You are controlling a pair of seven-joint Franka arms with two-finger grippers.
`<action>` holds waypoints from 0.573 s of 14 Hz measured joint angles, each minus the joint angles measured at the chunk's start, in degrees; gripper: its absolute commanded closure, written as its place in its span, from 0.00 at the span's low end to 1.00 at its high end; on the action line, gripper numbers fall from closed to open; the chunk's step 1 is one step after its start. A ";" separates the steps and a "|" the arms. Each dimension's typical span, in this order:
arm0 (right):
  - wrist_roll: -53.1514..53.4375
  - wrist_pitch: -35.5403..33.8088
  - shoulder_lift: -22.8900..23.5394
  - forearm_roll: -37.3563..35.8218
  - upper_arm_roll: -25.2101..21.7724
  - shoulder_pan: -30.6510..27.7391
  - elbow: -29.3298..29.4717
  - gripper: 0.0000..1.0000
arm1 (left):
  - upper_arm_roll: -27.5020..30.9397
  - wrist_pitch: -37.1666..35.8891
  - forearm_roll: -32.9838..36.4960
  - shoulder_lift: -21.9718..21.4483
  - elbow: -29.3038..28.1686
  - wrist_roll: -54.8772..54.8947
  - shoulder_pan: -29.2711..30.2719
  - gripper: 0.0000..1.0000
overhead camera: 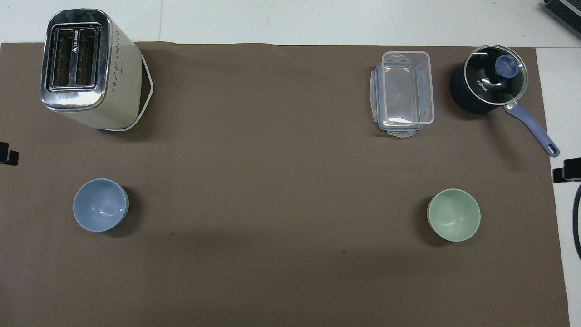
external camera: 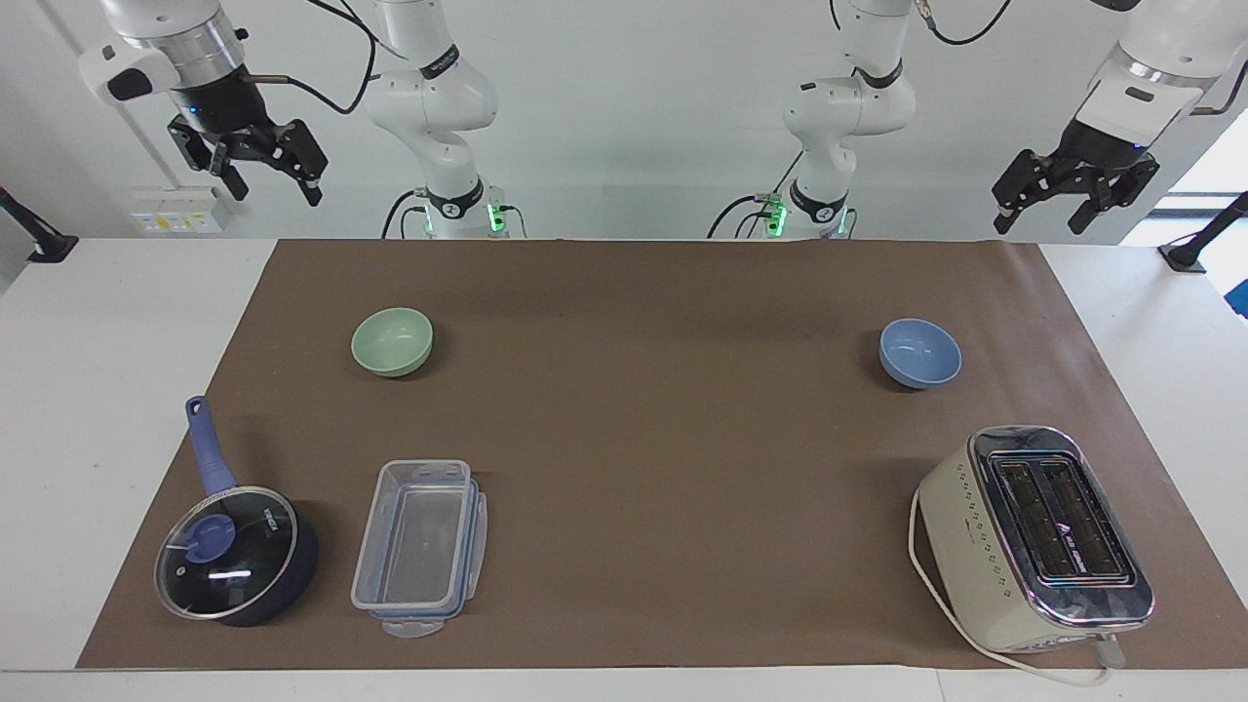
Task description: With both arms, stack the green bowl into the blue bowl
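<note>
The pale green bowl (external camera: pixel 392 341) (overhead camera: pixel 454 221) stands upright on the brown mat toward the right arm's end. The blue bowl (external camera: pixel 919 353) (overhead camera: pixel 100 205) stands upright toward the left arm's end, about as near to the robots as the green one. Both bowls hold nothing. My right gripper (external camera: pixel 273 190) hangs open high in the air, over the white table edge outside the mat's corner. My left gripper (external camera: pixel 1038 222) hangs open just as high, out past the mat's other corner. Neither touches a bowl.
A dark blue saucepan with glass lid (external camera: pixel 234 556) and a clear plastic container (external camera: pixel 421 546) stand farther from the robots than the green bowl. A cream toaster (external camera: pixel 1033 541) with its cord stands farther out than the blue bowl. The brown mat (external camera: pixel 643 419) lies bare between the bowls.
</note>
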 measured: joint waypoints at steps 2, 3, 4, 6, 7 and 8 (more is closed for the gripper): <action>-0.37 1.26 -0.31 -0.94 0.02 0.03 -0.75 0.00 | -0.03 0.00 0.00 0.00 0.00 0.00 0.00 0.00; -0.37 1.81 -0.67 -1.17 0.03 0.03 -1.41 0.00 | -0.03 0.00 0.00 0.00 0.00 0.00 0.00 0.00; -0.37 2.07 -1.01 -1.23 0.03 0.02 -1.95 0.00 | -0.04 0.00 0.00 0.00 0.00 0.00 0.00 0.00; -0.37 2.13 -1.47 -1.26 0.03 0.02 -2.48 0.00 | -0.04 0.00 0.00 0.00 0.00 0.00 0.00 0.00; -0.37 2.13 -1.60 -1.26 0.03 0.02 -2.64 0.00 | -0.04 0.00 0.00 0.00 0.00 0.00 0.00 0.00; -0.37 2.13 -1.71 -1.26 0.03 0.02 -2.79 0.00 | -0.04 0.00 0.00 0.00 0.00 0.00 0.00 0.00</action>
